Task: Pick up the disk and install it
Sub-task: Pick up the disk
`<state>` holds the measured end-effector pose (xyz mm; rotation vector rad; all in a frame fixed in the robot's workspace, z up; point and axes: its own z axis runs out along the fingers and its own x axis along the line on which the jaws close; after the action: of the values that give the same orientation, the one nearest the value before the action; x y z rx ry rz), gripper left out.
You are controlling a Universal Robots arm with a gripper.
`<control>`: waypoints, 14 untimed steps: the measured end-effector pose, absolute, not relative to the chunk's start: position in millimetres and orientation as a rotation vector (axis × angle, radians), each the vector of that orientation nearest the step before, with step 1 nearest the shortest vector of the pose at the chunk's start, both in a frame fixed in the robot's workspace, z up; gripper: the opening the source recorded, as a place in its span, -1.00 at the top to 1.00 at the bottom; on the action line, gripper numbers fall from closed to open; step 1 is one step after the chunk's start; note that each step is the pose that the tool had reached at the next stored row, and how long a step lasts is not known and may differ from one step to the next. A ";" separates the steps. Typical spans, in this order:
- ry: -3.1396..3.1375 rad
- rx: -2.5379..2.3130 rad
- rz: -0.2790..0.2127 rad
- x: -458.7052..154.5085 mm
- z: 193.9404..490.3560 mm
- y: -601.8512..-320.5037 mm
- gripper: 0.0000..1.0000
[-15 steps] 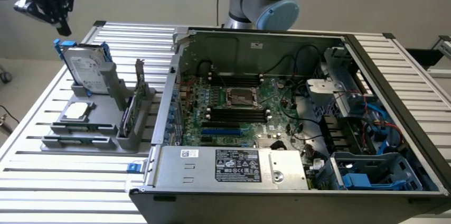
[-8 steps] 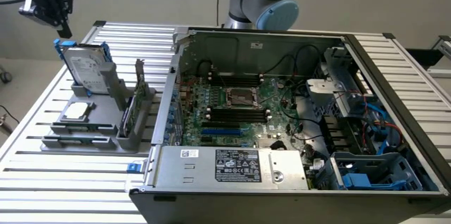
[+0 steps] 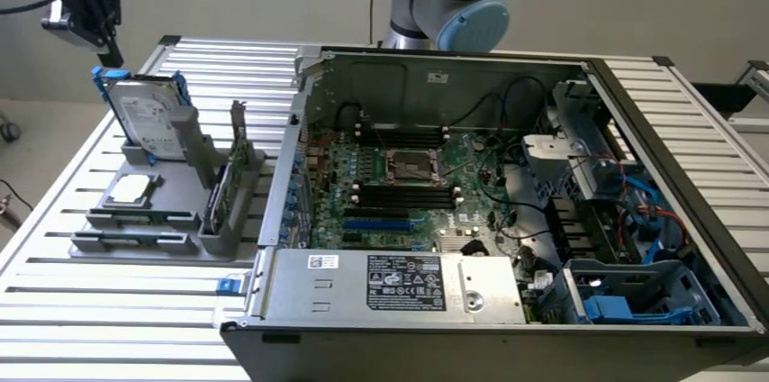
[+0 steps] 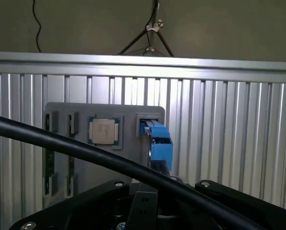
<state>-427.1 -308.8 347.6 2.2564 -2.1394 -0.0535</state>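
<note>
- The ribbed metal table (image 3: 121, 310) carries everything.
- An open computer case (image 3: 420, 76) lies on it with the motherboard (image 3: 409, 184) exposed and a grey power-supply box (image 3: 397, 283) along the near edge.
- A grey holder (image 3: 168, 179) sits at the exterior view's left of the case.
- The disk (image 3: 150, 116) stands upright in the holder's far slot, framed by its blue bracket.
- The gripper (image 3: 106, 40) hangs above the disk and apart from it, jaws drawn together, holding nothing.
- A processor chip (image 3: 130, 188) lies flat in the holder near the disk.

Exterior view high over the table (image 3: 72, 310); wrist view nearer, above the shared grey holder (image 4: 128, 115).
</note>
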 end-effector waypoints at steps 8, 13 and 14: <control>-2.093 2.300 -0.048 -429.6 347.6 -308.2 0.79; -2.096 2.296 -0.048 -429.9 347.6 -307.5 0.79; -2.097 2.296 -0.048 -429.9 347.6 -307.5 0.76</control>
<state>-429.9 -307.5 347.6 2.2956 -2.0970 -0.0482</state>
